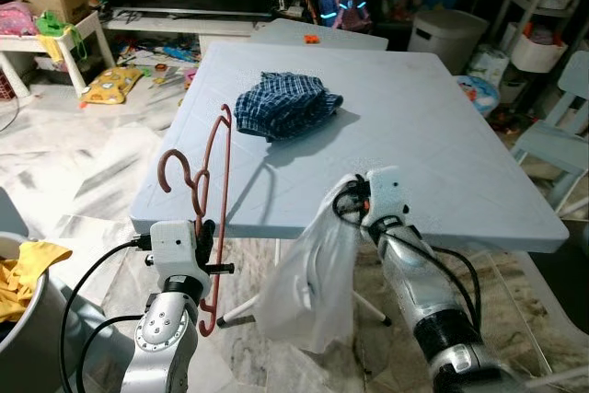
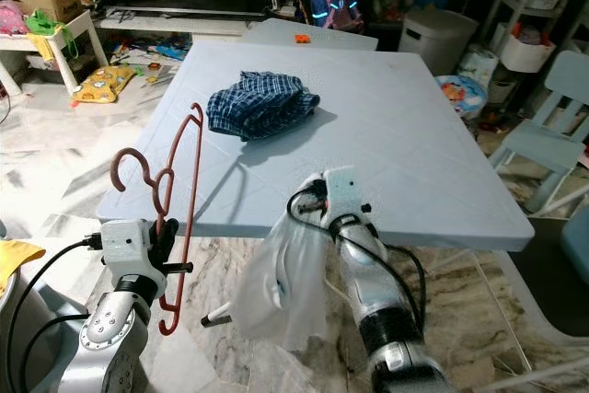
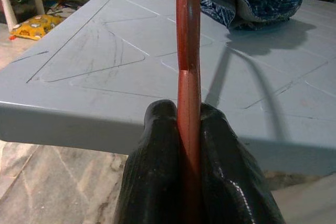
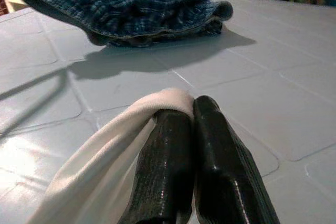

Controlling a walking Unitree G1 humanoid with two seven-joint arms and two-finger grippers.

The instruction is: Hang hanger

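A: Item one, hanger (image 1: pixel 218 192)?
B: Reddish-brown, held upright at the near edge of the pale blue surface (image 1: pixel 442 126). Left gripper (image 3: pixel 188 129) pressed together on its shoulder, hook (image 1: pixel 177 176) pointing away from the arm.

A: Item two?
B: White garment (image 1: pixel 308 283), limp, hanging below the surface edge. Right gripper (image 4: pixel 191 114) pinched shut on a fold of it, well to the right of the hanger.

A: Other stock?
B: Blue checked cloth (image 1: pixel 285 104), bunched, farther back on the surface, untouched. Cluttered floor and a pale bin (image 1: pixel 446 39) beyond.

A: Progress?
B: Early, by my reckoning. Both pieces are in hand but apart; the garment is not yet threaded on, and no rail or hook to hang from can be made out.
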